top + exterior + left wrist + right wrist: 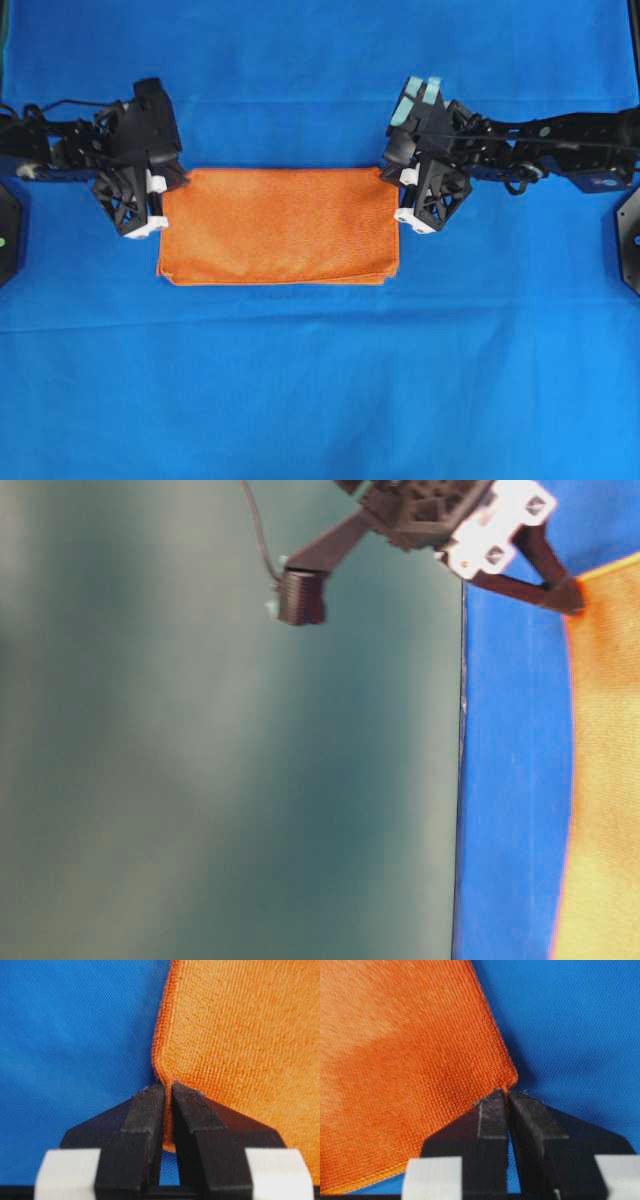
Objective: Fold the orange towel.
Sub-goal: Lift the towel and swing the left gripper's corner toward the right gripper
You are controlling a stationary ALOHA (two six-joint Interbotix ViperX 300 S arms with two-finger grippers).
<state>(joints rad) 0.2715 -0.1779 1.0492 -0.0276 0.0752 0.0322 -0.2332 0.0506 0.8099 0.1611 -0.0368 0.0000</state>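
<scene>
The orange towel (pixel 280 225) lies on the blue cloth as a wide rectangle, with a doubled edge along its near side. My left gripper (pixel 178 180) sits at its far left corner. In the left wrist view that gripper (pixel 168 1085) is shut, with the corner of the towel (pixel 235 1035) pinched between its black fingers. My right gripper (pixel 388 173) is at the far right corner. The right wrist view shows it (pixel 508 1091) shut on the very tip of the towel's (pixel 405 1060) corner. Both corners stay low at the cloth.
The blue cloth (pixel 320 400) covers the whole table around the towel. Both arms reach in from the sides at the towel's far edge. In the table-level view the blue cloth's edge (pixel 462 780) stands against a blurred teal background, and a black fingertip (pixel 568 598) touches the towel's corner.
</scene>
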